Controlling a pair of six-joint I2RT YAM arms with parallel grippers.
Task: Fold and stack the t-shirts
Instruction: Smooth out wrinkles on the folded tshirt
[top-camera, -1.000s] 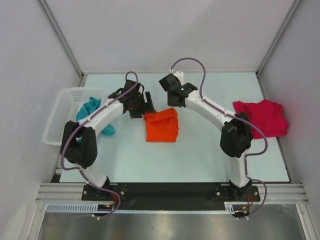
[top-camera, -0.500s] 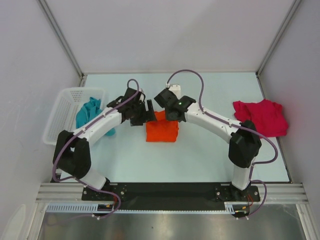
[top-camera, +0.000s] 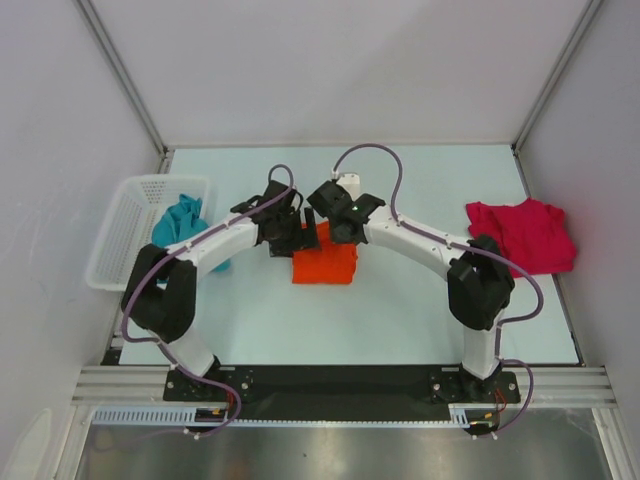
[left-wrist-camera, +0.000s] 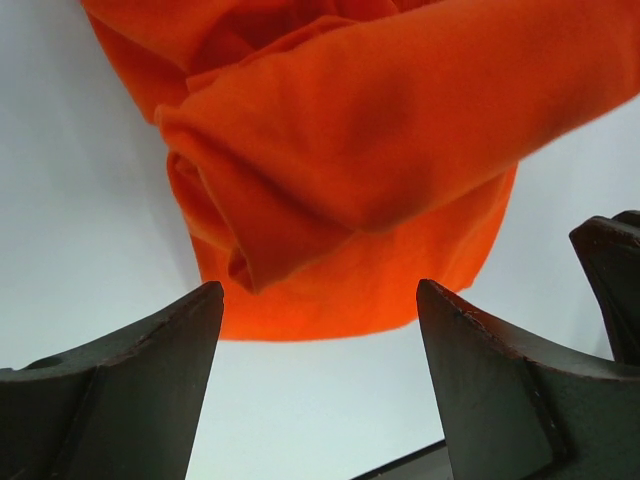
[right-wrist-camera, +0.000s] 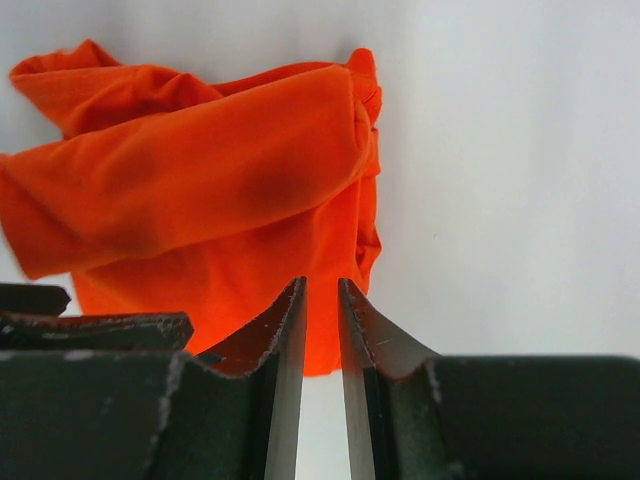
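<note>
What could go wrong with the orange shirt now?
The left claw and right claw crowd together at the far edge of the orange t-shirt, so they might bump. The left claw is wide open at a loose rolled fold; it could grab one layer and undo the fold. The right claw has only a thin gap, so it may shove the cloth instead of pinching it.

Left of the folded t-shirt (top-camera: 325, 268) stood the basket (top-camera: 120, 232) with a draped t-shirt (top-camera: 180, 220) spilling over its rim, while a crumpled t-shirt (top-camera: 525, 235) lay well to its right.
</note>
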